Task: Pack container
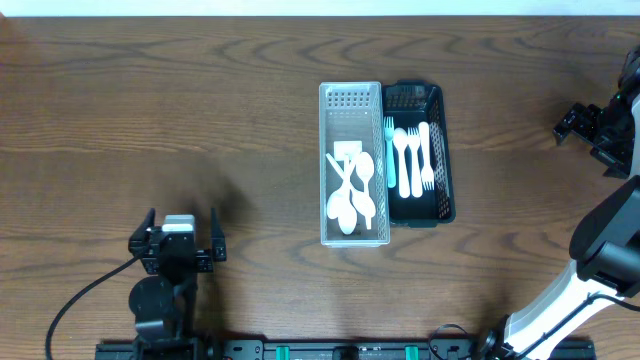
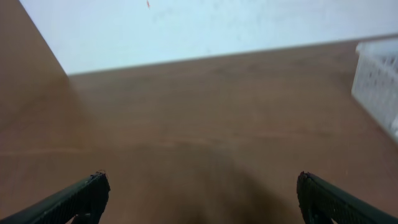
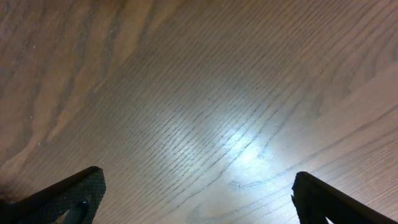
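A white plastic container (image 1: 350,100) stands mid-table with white spoons (image 1: 352,190) in it. Touching its right side is a black container (image 1: 441,150) holding white forks (image 1: 413,158) and a light blue fork (image 1: 389,155). My left gripper (image 1: 180,235) is open and empty near the table's front left; in the left wrist view (image 2: 199,186) only bare table lies between its fingers, and the white container's corner (image 2: 379,81) shows at the right. My right gripper (image 1: 585,125) is open and empty at the far right edge; the right wrist view (image 3: 199,186) shows only wood.
The wooden table (image 1: 160,110) is bare to the left of the containers. A white wall (image 2: 205,28) stands behind the table's far edge. Black cable (image 1: 75,300) runs by the left arm's base.
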`<state>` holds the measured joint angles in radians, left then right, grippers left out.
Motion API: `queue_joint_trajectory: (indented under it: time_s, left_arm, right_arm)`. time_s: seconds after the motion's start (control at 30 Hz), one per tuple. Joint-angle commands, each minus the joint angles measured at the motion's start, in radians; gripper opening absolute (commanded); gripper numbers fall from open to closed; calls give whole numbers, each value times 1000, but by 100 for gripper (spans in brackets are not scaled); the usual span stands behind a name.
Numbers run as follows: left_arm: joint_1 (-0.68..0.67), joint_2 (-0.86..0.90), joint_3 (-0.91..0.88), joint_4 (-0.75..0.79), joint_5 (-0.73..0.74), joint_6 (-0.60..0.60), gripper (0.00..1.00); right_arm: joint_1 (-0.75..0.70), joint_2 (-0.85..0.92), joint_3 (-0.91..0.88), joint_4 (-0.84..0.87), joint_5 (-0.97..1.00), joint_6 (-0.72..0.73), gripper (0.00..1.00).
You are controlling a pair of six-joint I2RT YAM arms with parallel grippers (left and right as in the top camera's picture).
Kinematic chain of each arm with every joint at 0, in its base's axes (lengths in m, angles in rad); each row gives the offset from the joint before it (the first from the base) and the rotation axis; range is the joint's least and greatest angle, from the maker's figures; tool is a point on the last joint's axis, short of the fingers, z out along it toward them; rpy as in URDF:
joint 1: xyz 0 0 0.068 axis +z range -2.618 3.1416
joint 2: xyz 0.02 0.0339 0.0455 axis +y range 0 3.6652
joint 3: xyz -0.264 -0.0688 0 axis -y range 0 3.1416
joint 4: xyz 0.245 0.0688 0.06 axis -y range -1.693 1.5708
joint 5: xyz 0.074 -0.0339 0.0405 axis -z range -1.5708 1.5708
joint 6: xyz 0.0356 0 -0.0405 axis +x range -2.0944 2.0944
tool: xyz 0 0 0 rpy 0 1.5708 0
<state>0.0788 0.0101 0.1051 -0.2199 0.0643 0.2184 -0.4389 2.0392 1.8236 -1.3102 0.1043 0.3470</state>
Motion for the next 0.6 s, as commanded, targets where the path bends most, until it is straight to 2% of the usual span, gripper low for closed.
queue_joint_trajectory:
  time_s: [0.0, 0.57]
  left_arm:
    - [8, -8, -40, 5, 6, 1, 98]
    - [8, -4, -41, 13, 6, -10, 98]
  right_arm:
    - [7, -6, 0, 2, 3, -11, 99]
    - [7, -6, 0, 2, 3, -11, 99]
